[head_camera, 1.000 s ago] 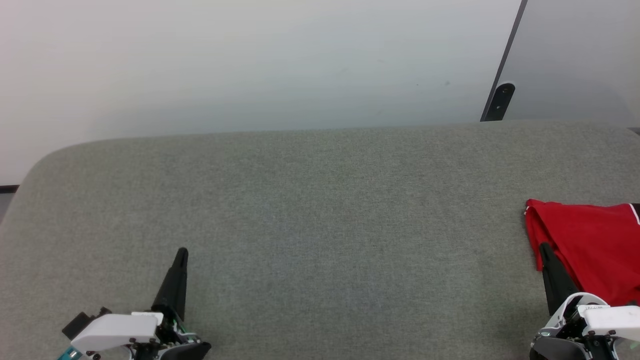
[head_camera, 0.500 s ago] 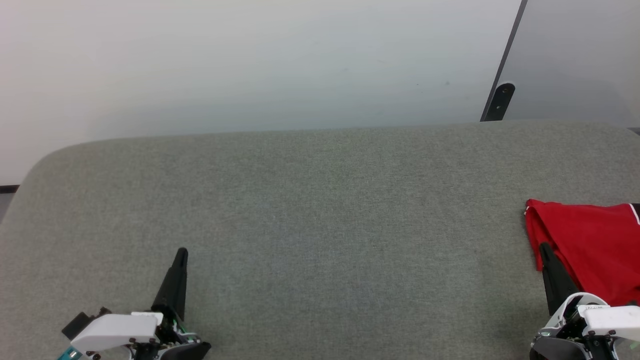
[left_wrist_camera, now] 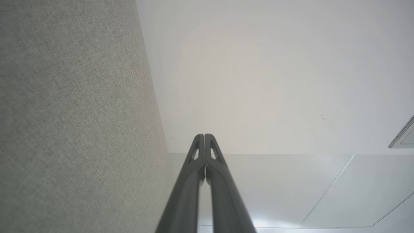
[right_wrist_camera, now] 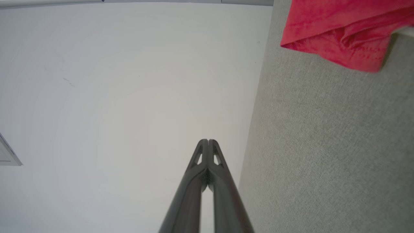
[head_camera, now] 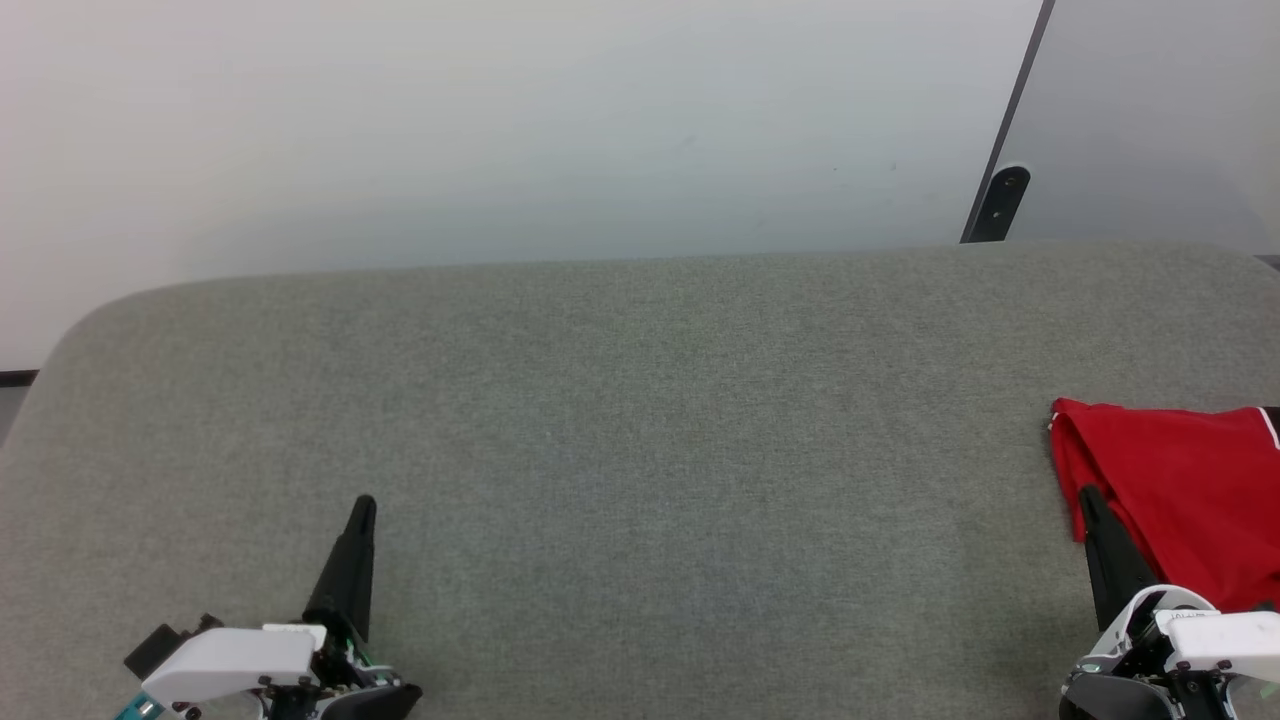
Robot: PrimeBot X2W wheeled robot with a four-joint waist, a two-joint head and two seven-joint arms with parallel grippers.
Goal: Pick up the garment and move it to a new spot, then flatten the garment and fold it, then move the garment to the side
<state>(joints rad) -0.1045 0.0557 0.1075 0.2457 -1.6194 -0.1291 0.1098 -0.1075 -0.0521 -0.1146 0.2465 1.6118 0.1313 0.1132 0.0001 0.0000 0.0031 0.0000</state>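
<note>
The garment (head_camera: 1180, 490) lies on the counter (head_camera: 640, 420). The right gripper (head_camera: 1087, 495) sits beside it, the left gripper (head_camera: 363, 504) well apart; both jaws clenched, empty

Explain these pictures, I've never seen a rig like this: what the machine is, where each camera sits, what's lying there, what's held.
This is a two-armed robot. The wide picture comes from a camera on its head, looking down at a grey surface. The two dark spikes at the bottom are its left gripper and right gripper, each two long fingers pressed together. The other two pictures come from cameras on the wrists, looking along those fingers. A red garment lies on the surface's right side, near the right gripper. Both grippers are shut and hold nothing.
</note>
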